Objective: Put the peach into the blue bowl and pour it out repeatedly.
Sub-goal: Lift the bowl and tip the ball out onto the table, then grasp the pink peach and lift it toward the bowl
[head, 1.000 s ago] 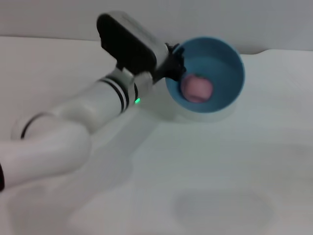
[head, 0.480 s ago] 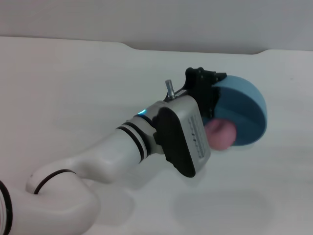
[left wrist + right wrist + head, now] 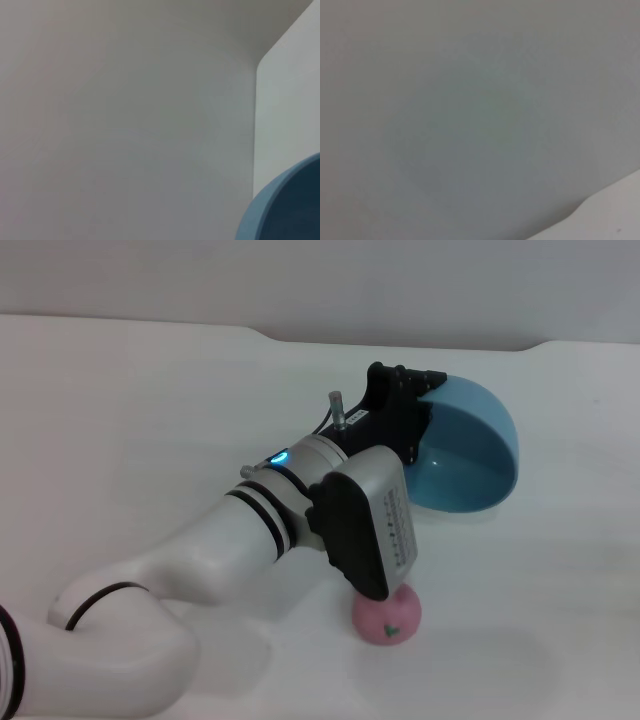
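The white table (image 3: 120, 390) filled the head view, and my left arm (image 3: 200, 550) reached across it from the near left toward the far right. My left gripper (image 3: 415, 415) was clamped on the left rim of the blue bowl (image 3: 470, 455), holding it tipped on its side with its opening turned toward the table and toward me. The bowl's inside showed nothing in it. The peach (image 3: 386, 618) lay on the table, nearer to me than the bowl and apart from it, just below the wrist housing, with its green leaf mark facing the camera. I judged the pour-out step to be complete for this cycle. The next move called for setting the bowl upright on the table, releasing the rim, then picking up the peach and returning it to the bowl. The left wrist view showed only a curved segment of the bowl rim (image 3: 280, 205) against a plain background; it showed neither the peach nor my fingers. The right wrist view showed a blank surface only, and my right gripper appeared in no view.
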`<state>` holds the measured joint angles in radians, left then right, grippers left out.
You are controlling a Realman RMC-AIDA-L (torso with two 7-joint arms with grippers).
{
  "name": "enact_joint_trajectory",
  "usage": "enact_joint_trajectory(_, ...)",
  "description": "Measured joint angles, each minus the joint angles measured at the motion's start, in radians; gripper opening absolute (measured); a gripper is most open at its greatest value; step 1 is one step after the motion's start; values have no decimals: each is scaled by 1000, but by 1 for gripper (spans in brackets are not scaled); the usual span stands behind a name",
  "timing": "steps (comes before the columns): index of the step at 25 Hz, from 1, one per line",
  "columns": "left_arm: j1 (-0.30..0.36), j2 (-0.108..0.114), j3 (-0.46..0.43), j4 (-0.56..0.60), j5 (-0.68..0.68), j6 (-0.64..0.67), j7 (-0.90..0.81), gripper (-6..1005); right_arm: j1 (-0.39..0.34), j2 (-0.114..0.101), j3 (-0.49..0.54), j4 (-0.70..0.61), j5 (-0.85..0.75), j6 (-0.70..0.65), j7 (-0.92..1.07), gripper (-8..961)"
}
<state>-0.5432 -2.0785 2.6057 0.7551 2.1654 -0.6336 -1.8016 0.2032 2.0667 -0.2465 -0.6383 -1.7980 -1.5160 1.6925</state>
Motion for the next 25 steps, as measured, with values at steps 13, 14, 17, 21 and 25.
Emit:
enact_joint_trajectory(13, -54, 10, -457, 129, -236, 490, -303, -2, 71, -1, -41, 79, -13, -50, -131, 530)
enact_joint_trajectory(14, -60, 9, -531, 132, -237, 619, -308, -2, 85, -1, -64, 79, -14, -45, -131, 529)
enact_joint_trajectory(17, -94, 13, -752, 124, -236, 952, -357, -2, 125, -1, -142, 83, -17, -17, -133, 525)
enact_joint_trajectory(21, -113, 23, -1016, 110, -219, 1226, -443, -2, 191, -1, -289, 83, -20, 42, -134, 520)
enact_joint_trajectory(25, -83, 27, -1210, 111, -165, 1366, -505, -2, 273, -3, -446, 82, -53, 76, -132, 515)
